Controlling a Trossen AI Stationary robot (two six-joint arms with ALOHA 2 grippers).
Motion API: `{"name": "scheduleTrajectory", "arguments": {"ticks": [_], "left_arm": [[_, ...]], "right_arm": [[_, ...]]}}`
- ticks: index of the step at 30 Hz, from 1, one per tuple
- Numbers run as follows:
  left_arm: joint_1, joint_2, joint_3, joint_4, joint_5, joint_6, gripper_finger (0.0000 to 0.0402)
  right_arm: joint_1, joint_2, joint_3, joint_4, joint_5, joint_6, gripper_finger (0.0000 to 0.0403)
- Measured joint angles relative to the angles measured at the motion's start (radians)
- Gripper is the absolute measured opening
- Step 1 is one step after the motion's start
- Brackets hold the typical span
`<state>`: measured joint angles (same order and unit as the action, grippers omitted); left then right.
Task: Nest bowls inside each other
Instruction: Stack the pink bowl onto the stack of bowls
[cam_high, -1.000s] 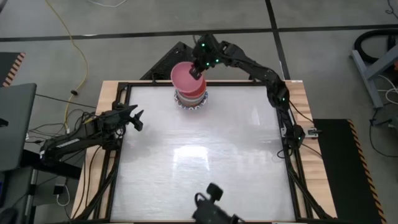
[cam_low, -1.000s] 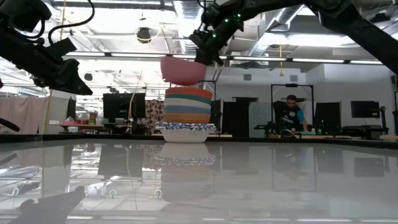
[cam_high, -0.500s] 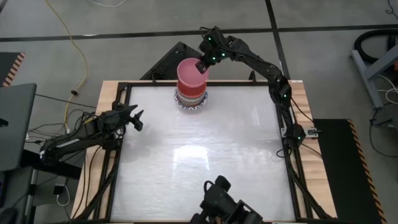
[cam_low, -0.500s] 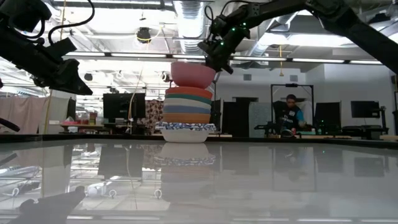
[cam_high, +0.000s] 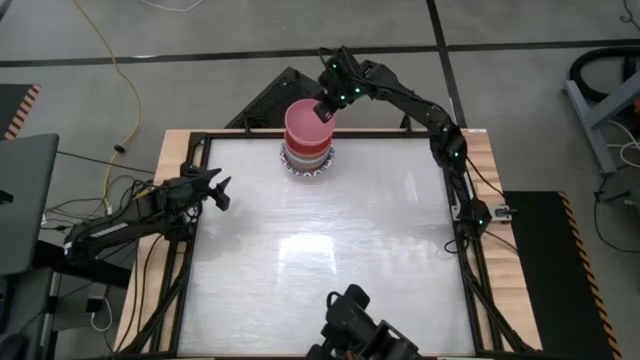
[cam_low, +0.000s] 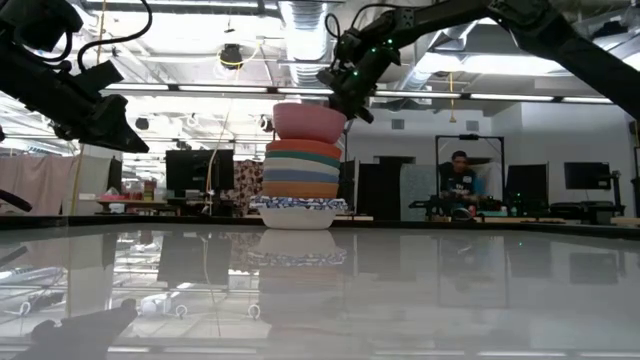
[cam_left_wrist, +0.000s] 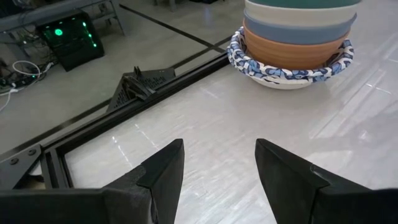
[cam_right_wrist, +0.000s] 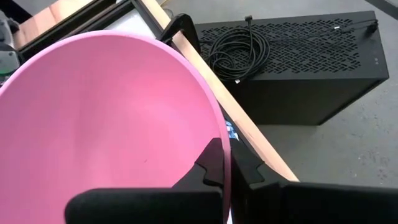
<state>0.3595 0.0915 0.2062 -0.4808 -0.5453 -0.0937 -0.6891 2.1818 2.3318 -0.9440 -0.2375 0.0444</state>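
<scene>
Left tool (cam_high: 218, 190) waits at the desk's (cam_high: 330, 270) near-left edge, fingers apart, empty. Far edge: stack (cam_low: 298, 185) nearly complete. Right tool (cam_high: 325, 112) clamped on pink bowl's (cam_high: 306, 122) rim, bowl just above the stack, unreleased. Only seating and release left, I judge.

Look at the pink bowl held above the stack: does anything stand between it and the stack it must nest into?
Nothing visible does. The right gripper pinches the pink bowl by its rim directly over the stack, with no object between them. The left gripper waits open, well off to the side.
</scene>
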Motion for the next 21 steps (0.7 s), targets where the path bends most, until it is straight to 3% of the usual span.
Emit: {"name": "scheduleTrajectory", "arguments": {"ticks": [21], "left_arm": [[0.0,0.0,0.0,0.0,0.015,0.001,0.019]], "right_arm": [[-0.009,0.095,0.0,-0.036,-0.026,0.0,0.0014]]}}
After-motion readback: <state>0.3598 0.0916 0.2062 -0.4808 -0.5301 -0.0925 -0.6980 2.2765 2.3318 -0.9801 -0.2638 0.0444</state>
